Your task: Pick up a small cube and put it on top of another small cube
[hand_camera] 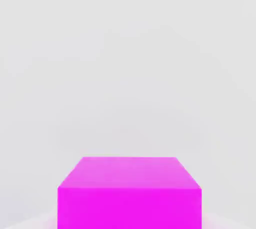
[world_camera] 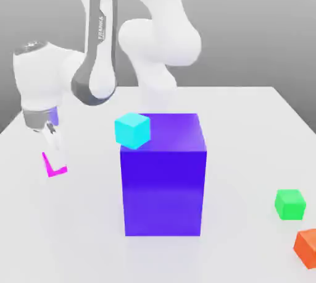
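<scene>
At the exterior view's left, the magenta cube (world_camera: 54, 165) sits clamped in the gripper (world_camera: 54, 152), seemingly lifted off the white table (world_camera: 247, 121); the green cube (world_camera: 289, 204) rests well apart at the right, beside an orange cube (world_camera: 307, 246); a cyan cube (world_camera: 133, 130) touches the big blue block (world_camera: 163, 180).

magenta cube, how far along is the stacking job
Done: the pincer is shut on the magenta cube, which looks lifted off the white table at the exterior view's left. In hand: carrying it. Left: bring it past the big blue block to the green cube at the right and set it on top.
</scene>
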Controlling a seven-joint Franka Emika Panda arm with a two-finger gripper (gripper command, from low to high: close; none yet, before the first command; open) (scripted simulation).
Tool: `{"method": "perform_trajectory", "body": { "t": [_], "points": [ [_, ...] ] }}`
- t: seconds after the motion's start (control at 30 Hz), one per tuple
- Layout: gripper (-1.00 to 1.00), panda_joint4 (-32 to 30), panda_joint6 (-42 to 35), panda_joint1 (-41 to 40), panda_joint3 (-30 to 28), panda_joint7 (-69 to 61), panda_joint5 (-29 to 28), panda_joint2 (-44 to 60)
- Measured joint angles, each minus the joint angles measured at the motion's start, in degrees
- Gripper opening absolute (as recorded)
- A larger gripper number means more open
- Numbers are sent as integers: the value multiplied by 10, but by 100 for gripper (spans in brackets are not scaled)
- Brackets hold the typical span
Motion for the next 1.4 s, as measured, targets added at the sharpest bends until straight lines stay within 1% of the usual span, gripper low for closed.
{"method": "perform_trajectory", "body": {
  "t": [0.03, 0.1, 0.2, 0.4, 0.47, 0.5, 0.7, 1.4],
  "points": [
    [-100, 13, -8, 1, 10, -34, 1, 5],
    [-100, 38, -25, 30, 31, -95, -4, 15],
    [-100, 78, -50, 65, 57, -186, -22, 31],
    [-100, 159, -94, 111, 105, -343, -92, 65],
    [-100, 187, -110, 135, 131, -375, -113, 76],
    [-100, 197, -116, 150, 144, -371, -119, 80],
    [-100, 196, -125, 221, 192, -250, -108, 77],
    [-100, 147, -122, 454, 340, 233, -46, 36]
  ]
}}
